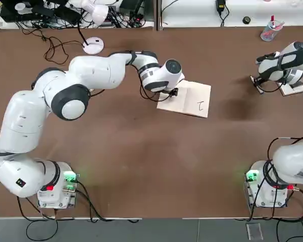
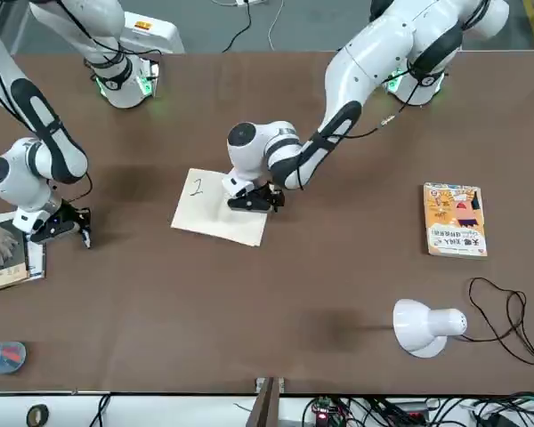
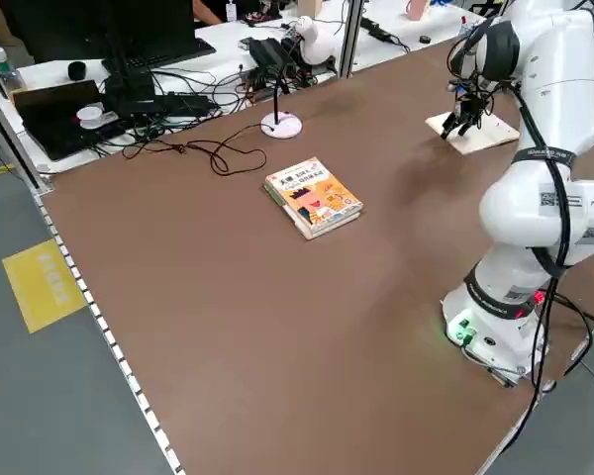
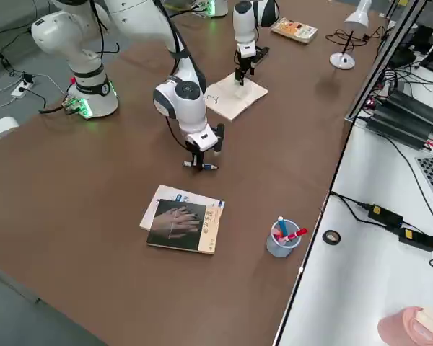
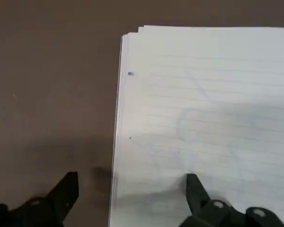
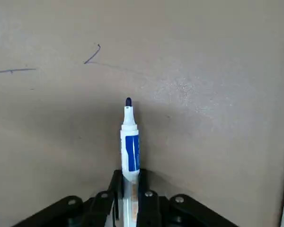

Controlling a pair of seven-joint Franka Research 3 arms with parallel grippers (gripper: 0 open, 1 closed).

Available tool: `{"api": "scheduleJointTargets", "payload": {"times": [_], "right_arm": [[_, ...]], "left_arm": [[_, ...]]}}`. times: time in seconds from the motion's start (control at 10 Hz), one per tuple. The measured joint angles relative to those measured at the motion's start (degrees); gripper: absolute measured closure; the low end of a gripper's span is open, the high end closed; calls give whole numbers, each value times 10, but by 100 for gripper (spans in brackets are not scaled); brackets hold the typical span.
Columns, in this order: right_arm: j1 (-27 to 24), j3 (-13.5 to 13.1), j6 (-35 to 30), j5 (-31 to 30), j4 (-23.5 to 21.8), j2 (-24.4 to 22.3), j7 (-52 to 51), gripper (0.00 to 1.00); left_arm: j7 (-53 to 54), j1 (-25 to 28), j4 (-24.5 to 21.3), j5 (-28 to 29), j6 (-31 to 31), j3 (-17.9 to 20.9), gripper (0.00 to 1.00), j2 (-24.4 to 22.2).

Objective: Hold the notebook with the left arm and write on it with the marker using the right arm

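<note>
Top view first: my left gripper [image 1: 172, 92] is down on the near-left corner of the notebook [image 1: 192, 98], fingers spread, one on the page and one out over the bare table [image 1: 141, 151], so I'd call that pressing the pad rather than gripping it. A small dark mark already sits on the page.

Over on my right, the right gripper [image 6: 128, 187] has clamped onto the marker [image 6: 129, 142], and the wrist view shows it lying flat across the fingertips, blue tip pointing sideways, level with the tabletop. In the right side view the right gripper [image 4: 200, 155] hangs low over the table beside the grey-covered book [image 4: 182, 225], with the pen cup [image 4: 281, 238] a bit beyond.

Here's what counts: the notebook lies well apart from that hand, toward the table's middle. The marker's long axis runs crosswise to the fingers, so I reckon the right arm must carry it across and tilt it tip-down onto the free half of the page.
</note>
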Motion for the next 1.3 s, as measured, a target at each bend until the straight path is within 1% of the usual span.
{"api": "scheduleJointTargets", "payload": {"times": [0.3, 0.4, 0.5, 0.9, 1.1, 1.3], "right_arm": [[0, 0, 0, 11, 0, 0, 10, 84], [0, 0, -3, 30, 1, 0, 25, 84], [1, 0, -22, 52, 7, 0, 50, 84], [27, 11, -214, 124, 63, 0, 203, 84], [40, 13, -284, 191, 83, -2, 243, 84], [53, 14, -345, 233, 105, -7, 287, 84]], "left_arm": [[0, 0, 0, 0, 0, 0, 0, 0], [0, 0, 0, 0, 0, 0, 0, 0], [0, 0, 0, 0, 0, 0, 0, 0], [0, 0, 0, 0, 0, 0, 0, 0], [0, 0, 0, 0, 0, 0, 0, 0], [0, 0, 0, 0, 0, 0, 0, 0]]}}
